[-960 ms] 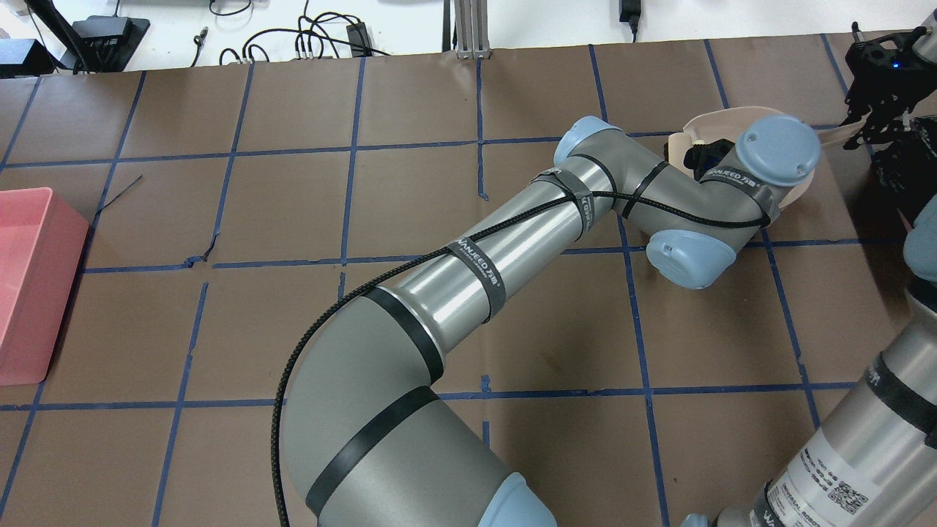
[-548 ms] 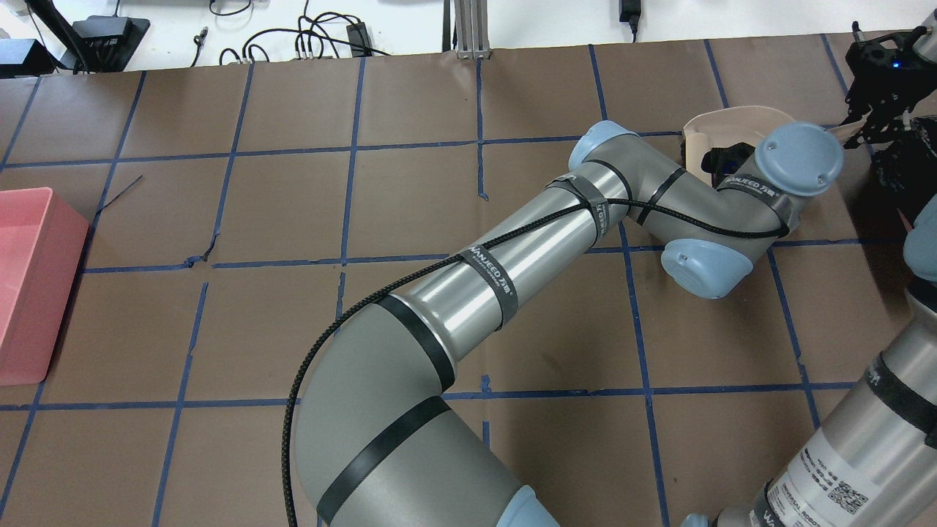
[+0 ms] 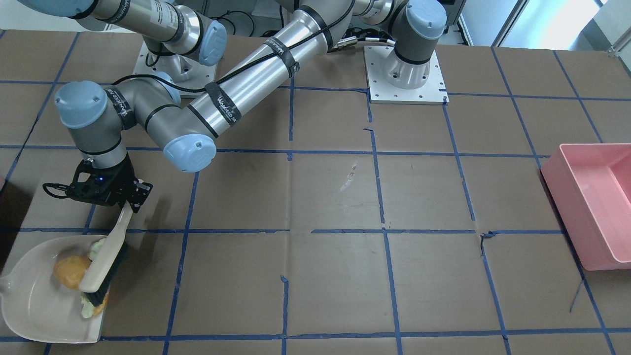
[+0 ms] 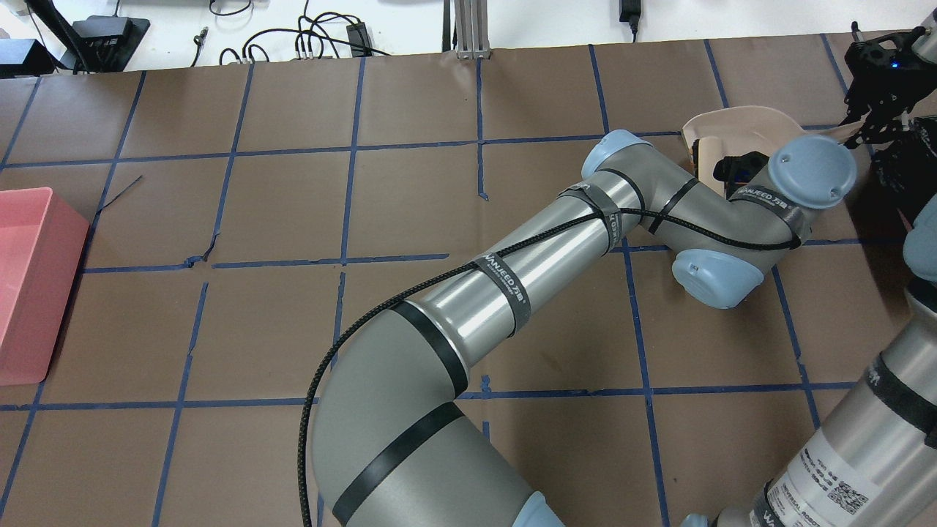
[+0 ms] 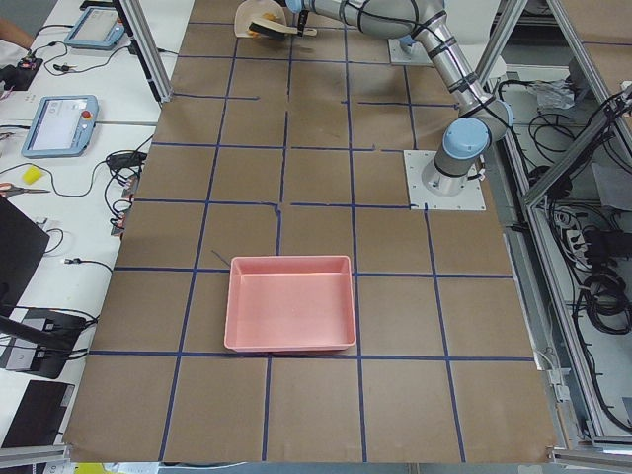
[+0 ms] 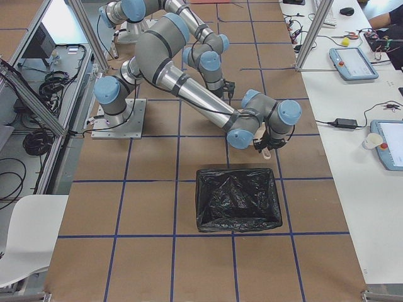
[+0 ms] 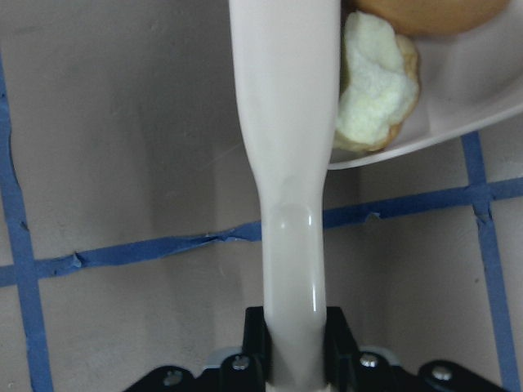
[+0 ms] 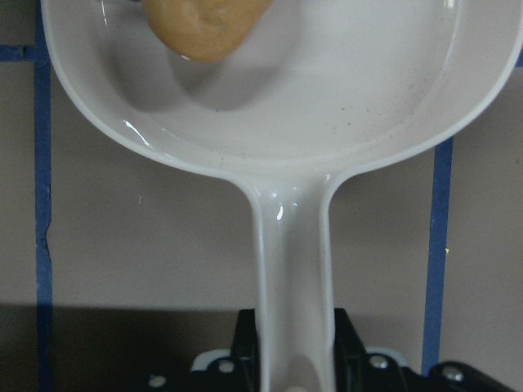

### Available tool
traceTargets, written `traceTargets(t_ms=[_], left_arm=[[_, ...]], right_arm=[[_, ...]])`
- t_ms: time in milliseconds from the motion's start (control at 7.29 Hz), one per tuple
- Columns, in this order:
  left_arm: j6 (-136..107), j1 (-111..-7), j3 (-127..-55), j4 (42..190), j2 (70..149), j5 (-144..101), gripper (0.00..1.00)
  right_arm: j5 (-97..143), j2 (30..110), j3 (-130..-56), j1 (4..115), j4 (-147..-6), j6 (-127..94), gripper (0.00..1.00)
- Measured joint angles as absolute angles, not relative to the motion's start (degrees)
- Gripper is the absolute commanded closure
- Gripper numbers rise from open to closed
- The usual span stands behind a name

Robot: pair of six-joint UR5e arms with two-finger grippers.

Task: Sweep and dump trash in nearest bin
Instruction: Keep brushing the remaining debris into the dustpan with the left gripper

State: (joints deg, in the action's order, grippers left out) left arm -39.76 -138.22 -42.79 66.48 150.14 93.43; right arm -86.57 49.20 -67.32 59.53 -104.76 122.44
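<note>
Black-bagged bin [image 6: 238,200]: set near the grippers. Right gripper [image 8: 292,339]: fingers clamped on dustpan [image 3: 27,305] handle. Trash held in dustpan: tan-orange lump [image 3: 68,272], pale foam chunks [image 3: 98,245], touched by brush [image 3: 100,264]. Left gripper [image 7: 294,347]: fingers clamped on brush handle. Pink bin [image 3: 591,197]: set on counter [image 3: 320,276], well apart, rightmost.

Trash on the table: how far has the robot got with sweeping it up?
Mostly swept: the orange lump sits in the dustpan, and one pale chunk lies just inside its edge. In hand: the left gripper holds the brush, whose bristles press a second pale chunk at the pan's lip; the right gripper holds the pan's handle. Left: lifting and dumping, likely into the black-lined bin nearby.
</note>
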Motion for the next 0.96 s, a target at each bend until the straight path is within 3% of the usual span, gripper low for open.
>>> traceTargets(t_ms=[960], left_arm=[[-42.90, -139.55, -42.03, 64.24, 150.47, 91.70, 0.97]], right_arm=[[-86.48, 49.21, -67.41, 59.58, -104.64, 122.18, 1.00]])
